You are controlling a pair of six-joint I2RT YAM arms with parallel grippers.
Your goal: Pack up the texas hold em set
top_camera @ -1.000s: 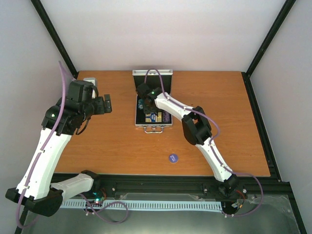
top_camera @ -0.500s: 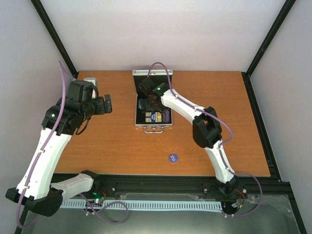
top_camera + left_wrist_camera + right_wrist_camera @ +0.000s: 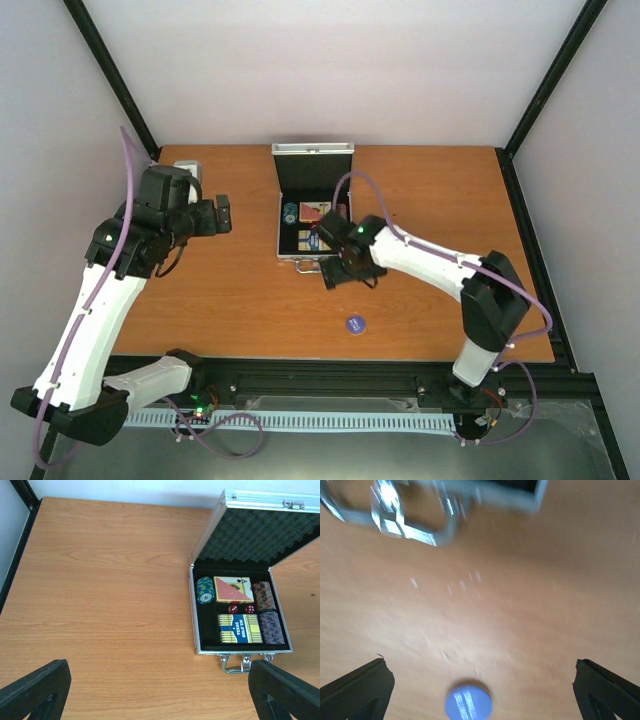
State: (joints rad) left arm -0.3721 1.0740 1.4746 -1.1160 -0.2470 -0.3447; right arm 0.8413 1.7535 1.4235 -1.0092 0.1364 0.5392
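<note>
Right gripper [image 3: 332, 275]: jaws spread wide, nothing between them. In the wrist view its two dark fingers [image 3: 357, 690] sit at the bottom corners of a motion-blurred frame. It hangs over bare table [image 3: 450, 200], just in front of the case's near edge. The blue disc [image 3: 468, 703] lies on the wood below and between the fingers, not touched. The case handle [image 3: 410, 515] shows as a smeared metal loop at the top of that view.

Left gripper [image 3: 224, 214]: jaws also spread, empty. Its fingers [image 3: 35, 690] frame the bottom corners of its wrist view. It is held above the left part of the table, well apart from the case and pointing toward it.

Silver case [image 3: 193, 615]: at the middle of the far half of the table, open, with the lid standing up at the far side and showing black egg-crate foam. The handle faces the arms.

Contents, from the left wrist view:
- Far row: a green-blue chip stack [image 3: 205, 589] lying on its side, the red card deck [image 3: 233, 589], and a brown chip stack [image 3: 263, 595].
- Between the rows: two red dice [image 3: 241, 609] side by side.
- Near row: the blue-yellow card deck [image 3: 240, 628] and a purplish chip stack [image 3: 272, 628]. The pocket left of this deck is black lining only.

The blue disc is outside the case, on the table between the case and the arm bases, nearer the right arm.
</note>
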